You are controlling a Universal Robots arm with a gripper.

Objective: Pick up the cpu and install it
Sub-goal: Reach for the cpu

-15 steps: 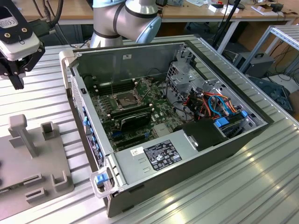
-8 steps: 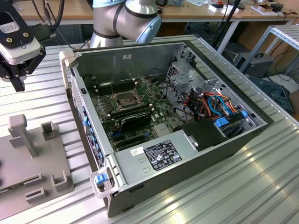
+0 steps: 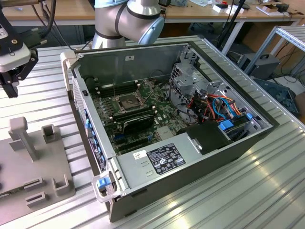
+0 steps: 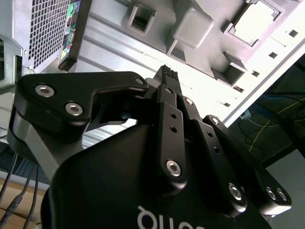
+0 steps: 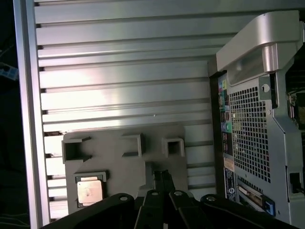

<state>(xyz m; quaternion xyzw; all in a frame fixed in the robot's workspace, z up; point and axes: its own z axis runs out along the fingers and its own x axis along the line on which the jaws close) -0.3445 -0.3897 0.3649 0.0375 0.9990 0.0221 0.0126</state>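
The claw (image 5: pixel 162 174) hangs over the grey holder plate (image 5: pixel 119 164), fingertips (image 4: pixel 163 75) pressed together, gripping nothing. The cpu (image 5: pixel 89 192) lies flat in its pocket at a corner of that plate — near the claw, not touching it. Farther off, the open computer case (image 3: pixel 143 59) holds the socket (image 3: pixel 127 101). The cpu is thin and recessed — a shallow or off-centre grip could tilt it, and crooked seating would likely bend socket pins.

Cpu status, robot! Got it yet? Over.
Gripper shut, empty, over the grey fixture. Cpu lying in its fixture pocket, not gripped. Nothing between them.
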